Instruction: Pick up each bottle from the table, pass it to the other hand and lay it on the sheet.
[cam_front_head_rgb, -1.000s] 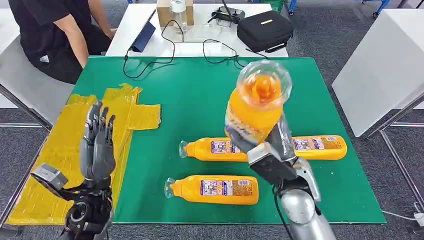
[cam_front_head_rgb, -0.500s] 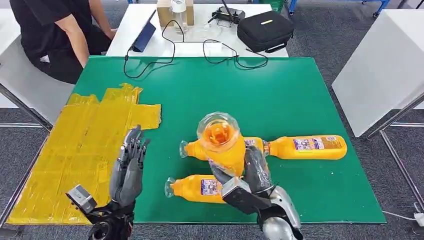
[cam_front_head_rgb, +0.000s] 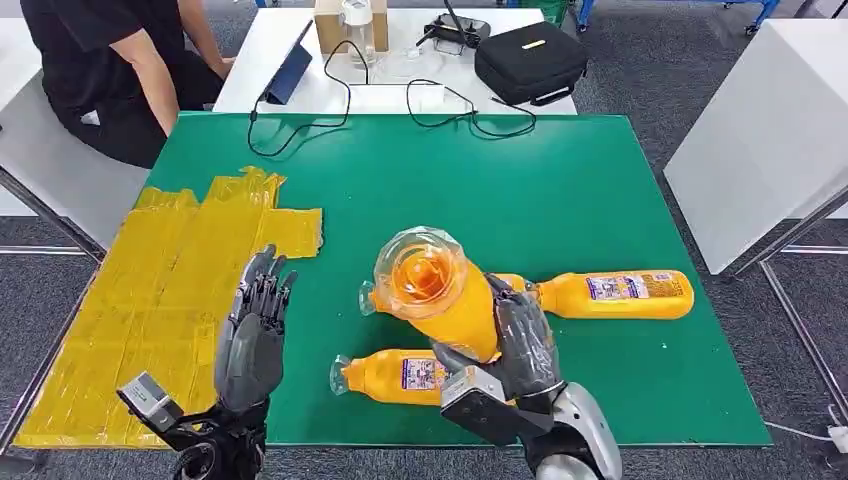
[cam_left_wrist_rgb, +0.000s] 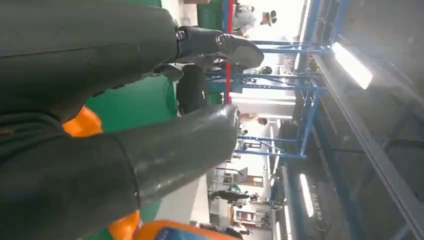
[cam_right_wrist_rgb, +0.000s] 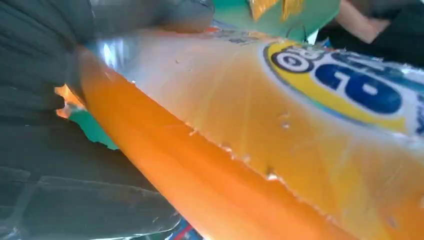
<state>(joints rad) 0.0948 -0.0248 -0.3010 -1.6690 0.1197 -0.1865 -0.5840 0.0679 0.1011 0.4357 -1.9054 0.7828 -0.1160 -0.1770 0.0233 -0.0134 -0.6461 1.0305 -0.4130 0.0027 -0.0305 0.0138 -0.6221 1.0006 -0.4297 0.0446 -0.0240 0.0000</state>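
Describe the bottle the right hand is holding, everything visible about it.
The held bottle is clear plastic full of orange liquid, with a yellow and blue label showing in the right wrist view. It is lifted off the green table, its clear cap end tipped toward the head camera. The right hand grips its body from below, fingers wrapped around it. The open left hand is beside it, not touching.

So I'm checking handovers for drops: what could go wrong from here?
The right hand holds the orange bottle by its lower part, cap end tilted up; it might slip. The left hand is open and apart from it, so the pass could miss. A drop could hit the bottles lying on the green table.
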